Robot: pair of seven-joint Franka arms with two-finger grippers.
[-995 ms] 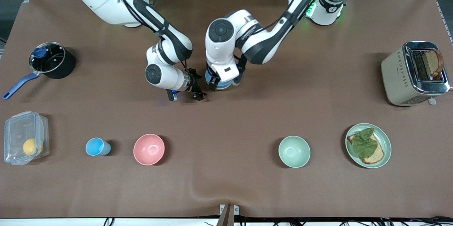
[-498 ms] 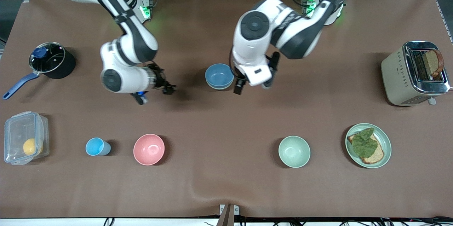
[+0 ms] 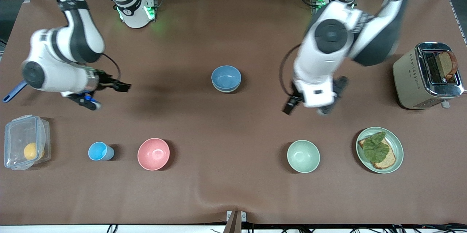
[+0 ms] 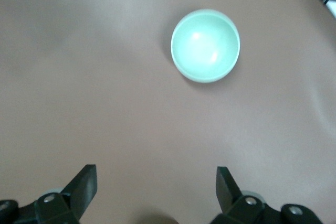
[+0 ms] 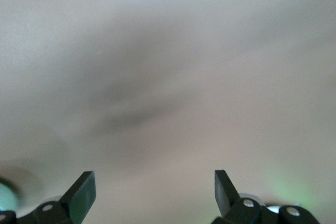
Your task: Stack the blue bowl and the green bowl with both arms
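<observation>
Blue bowl (image 3: 226, 78) sits nested on a second bowl mid-bench, released | left tool (image 3: 305, 107) open, withdrawn toward spare green bowl (image 3: 303, 156) | right tool (image 3: 109, 92) open, pulled toward its bench end | stack looks done.

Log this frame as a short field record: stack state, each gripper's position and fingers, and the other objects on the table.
stack: blue bowl sits nested on a green bowl, whose rim shows just under it, mid-table
left gripper: open, empty, over bare table between the stack and the toaster
right gripper: open, empty, over bare table near the pot
spare green bowl: alone, nearer the camera, beside the green plate
others: pink bowl, light-blue cup, clear container
</observation>
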